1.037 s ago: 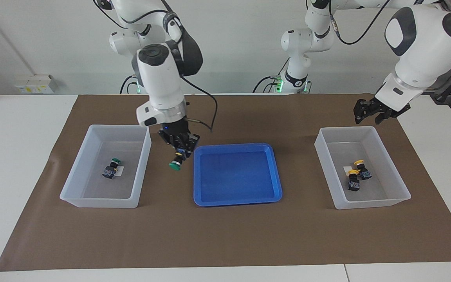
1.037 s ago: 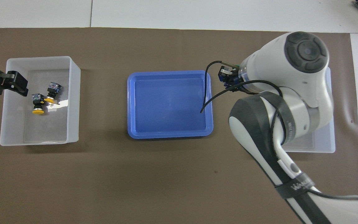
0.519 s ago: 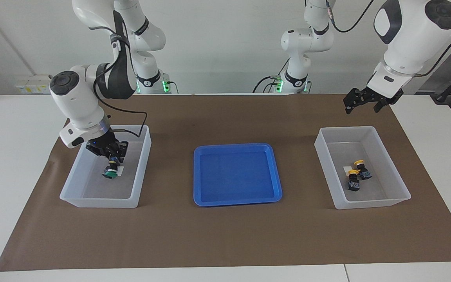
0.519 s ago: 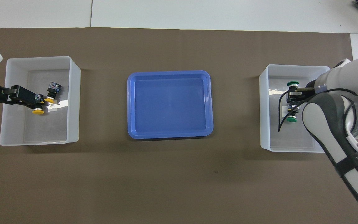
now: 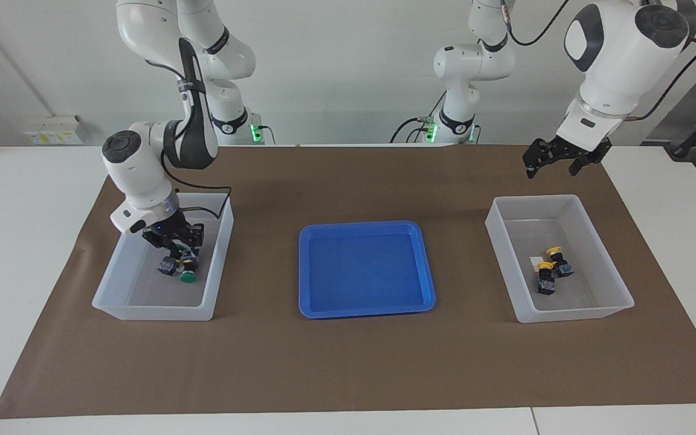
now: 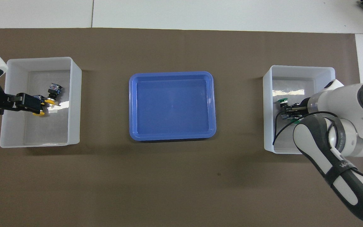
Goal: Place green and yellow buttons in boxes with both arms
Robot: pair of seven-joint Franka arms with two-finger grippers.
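Update from the remote seat. Left gripper [image 5: 551, 167] has barely moved, and now hangs spread with nothing in it over the worktop, by the rim of its box [image 5: 617, 290]. Both yellow buttons [image 5: 544, 278] lie inside, touching.

The big change is at the right arm's end. A second ago the right gripper [image 5: 177, 246] was carrying a green button [image 5: 187, 275] past the blue tray [image 5: 426, 266]. Now it's down in the other box [image 5: 218, 266], with that button on the floor just beside the first green one [image 5: 168, 264]. I can't tell if the gripper has let go yet. If it has, I'd call the sort done: the tray's bare.
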